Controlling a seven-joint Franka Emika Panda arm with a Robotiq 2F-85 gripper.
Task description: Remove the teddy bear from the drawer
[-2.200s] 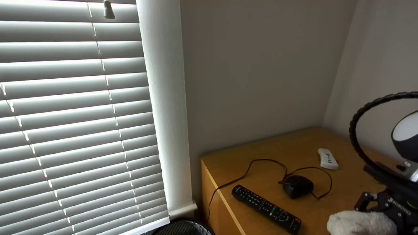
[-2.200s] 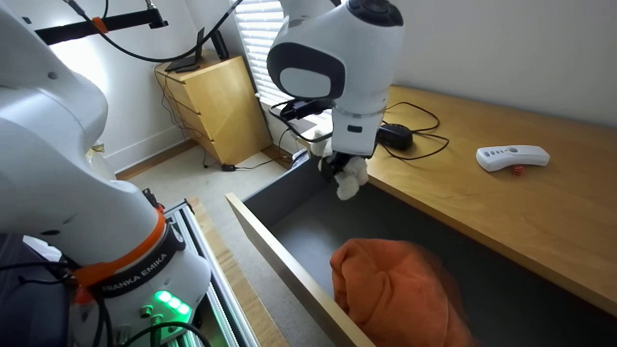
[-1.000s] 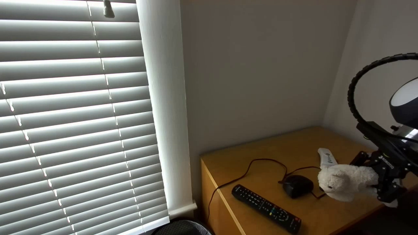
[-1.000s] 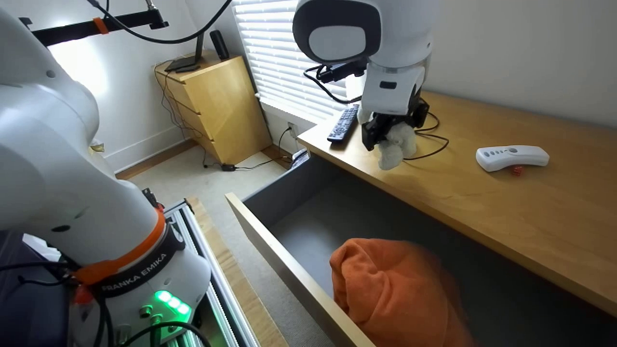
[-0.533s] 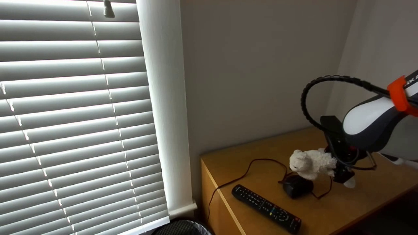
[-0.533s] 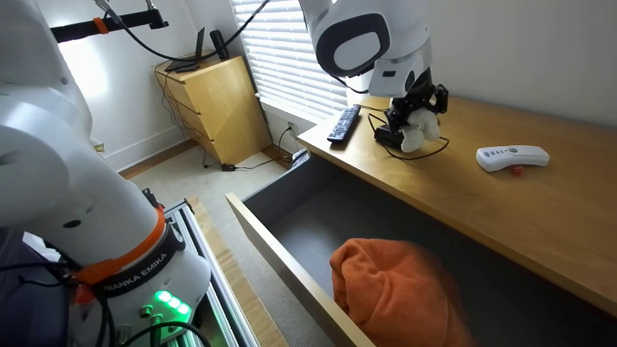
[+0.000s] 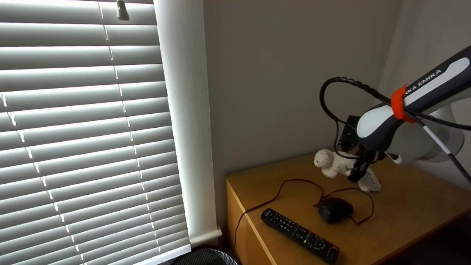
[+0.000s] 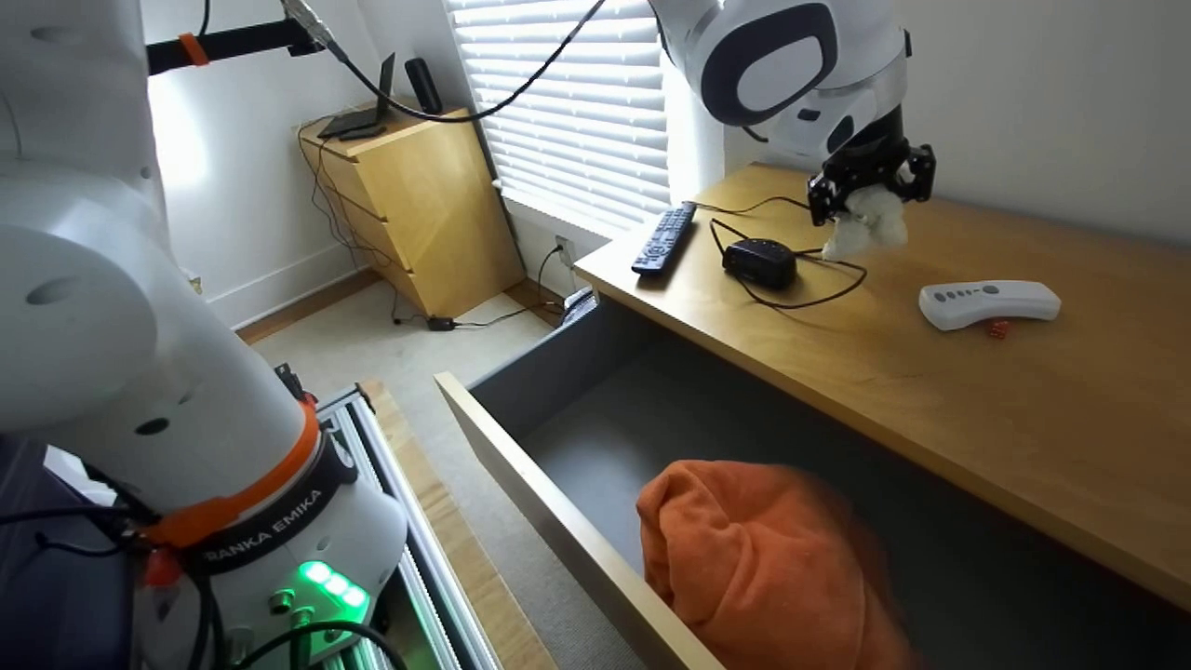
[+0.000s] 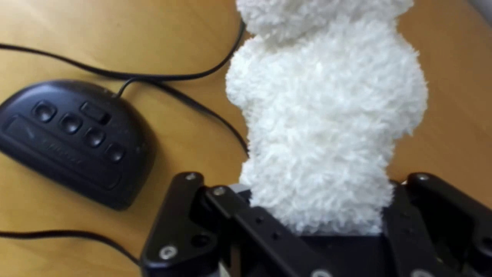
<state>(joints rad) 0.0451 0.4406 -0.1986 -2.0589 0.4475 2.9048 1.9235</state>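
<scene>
Holds the teddy bear [image 9: 326, 100] in the gripper [image 8: 871, 191], with jaws drawn in on the lower body from both sides. Presents it lengthwise across the grip, with head and chest out on the wrist view's side and legs opposite. Found out of the open drawer [image 8: 605, 437], over the dresser top [image 8: 893, 354]; a small clearance beneath. Judged next to need lowering and release, keeping legs clear of the white gadget [image 8: 989, 303].
</scene>
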